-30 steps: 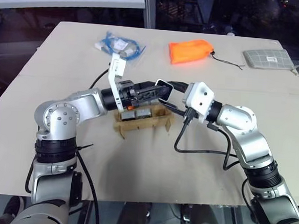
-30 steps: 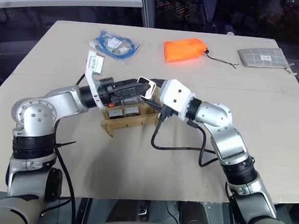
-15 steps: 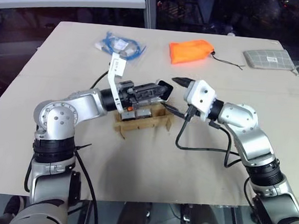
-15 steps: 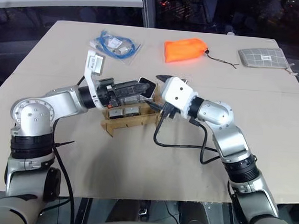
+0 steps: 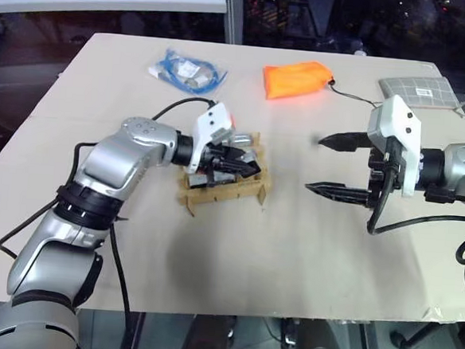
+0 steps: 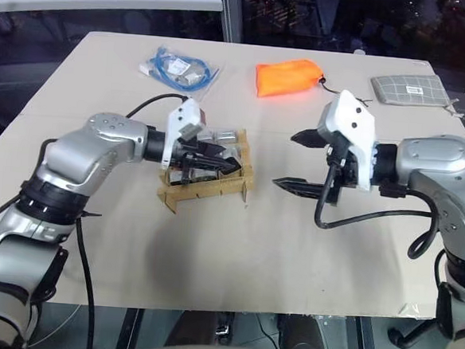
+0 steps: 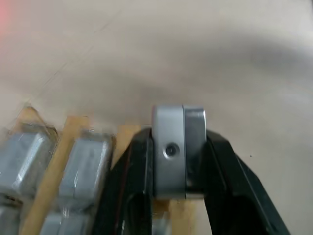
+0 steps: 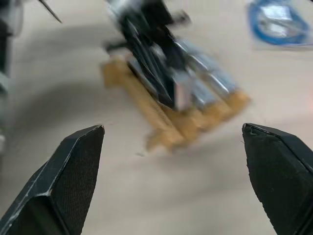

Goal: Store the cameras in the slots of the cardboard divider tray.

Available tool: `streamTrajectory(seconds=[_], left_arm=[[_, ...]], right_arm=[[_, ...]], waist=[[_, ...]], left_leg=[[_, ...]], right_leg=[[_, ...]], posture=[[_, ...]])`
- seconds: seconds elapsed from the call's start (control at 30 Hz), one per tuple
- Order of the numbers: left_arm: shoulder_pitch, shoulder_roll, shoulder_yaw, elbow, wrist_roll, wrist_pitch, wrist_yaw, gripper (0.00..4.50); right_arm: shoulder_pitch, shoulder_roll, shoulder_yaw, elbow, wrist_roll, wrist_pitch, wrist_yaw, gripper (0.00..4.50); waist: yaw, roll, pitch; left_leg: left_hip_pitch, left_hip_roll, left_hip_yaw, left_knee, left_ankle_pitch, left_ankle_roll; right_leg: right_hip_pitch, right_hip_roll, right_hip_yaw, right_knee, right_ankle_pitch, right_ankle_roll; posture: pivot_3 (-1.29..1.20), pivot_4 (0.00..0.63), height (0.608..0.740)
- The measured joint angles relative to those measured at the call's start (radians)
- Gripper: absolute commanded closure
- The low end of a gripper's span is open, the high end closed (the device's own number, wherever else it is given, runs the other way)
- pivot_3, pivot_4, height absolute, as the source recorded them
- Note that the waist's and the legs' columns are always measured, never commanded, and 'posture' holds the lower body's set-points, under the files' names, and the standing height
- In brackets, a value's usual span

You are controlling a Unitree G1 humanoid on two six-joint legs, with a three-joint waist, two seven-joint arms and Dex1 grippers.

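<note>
The cardboard divider tray (image 5: 225, 193) sits mid-table, with several silvery cameras (image 6: 224, 135) standing in its slots. My left gripper (image 5: 235, 162) reaches in low over the tray's right end, shut on one camera (image 7: 171, 152), whose silver body and small lens dot sit between the black fingers (image 7: 134, 181). That camera hangs just above a cardboard slat (image 7: 73, 128), beside two stored cameras (image 7: 85, 164). My right gripper (image 5: 315, 163) hovers to the right of the tray, wide open and empty, pointing towards the tray (image 8: 168, 125).
A clear bag of blue cable (image 5: 188, 69) lies at the back left, an orange pouch (image 5: 297, 79) at the back centre, and a grey checked pouch (image 5: 418, 90) at the back right. Black cables hang from both wrists.
The two grippers met above the tray at a camera. The right one has opened and pulled away to the right; the left has shut on the camera, rolled and dipped towards the slots.
</note>
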Motion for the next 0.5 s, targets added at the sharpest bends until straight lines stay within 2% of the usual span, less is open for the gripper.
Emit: streamTrajectory(seconds=[0.17, 0.5], left_arm=[[-0.069, -0.036, -0.059, 0.111, 0.121, -0.107, -0.097, 3.68], [-0.137, -0.096, -0.08, 0.209, 0.232, -0.179, -0.17, 3.68]], right_arm=[[-0.005, 0.022, 0.0, -0.029, 0.055, 0.034, -0.092, 0.02], [0.008, -0.028, -0.002, -0.065, 0.099, 0.044, -0.168, 0.02]], waist=[[0.01, 0.0, 0.0], [0.015, 0.0, 0.0]], left_leg=[[-0.001, 0.0, 0.0, 0.0, 0.0, 0.0], [-0.001, 0.0, -0.001, 0.002, -0.001, 0.002]], right_leg=[[-0.001, 0.0, 0.0, 0.0, 0.0, 0.0], [-0.001, -0.001, 0.0, 0.001, 0.0, 0.0]], posture=[[0.0, 0.15, 0.74], [0.0, 0.15, 0.74]])
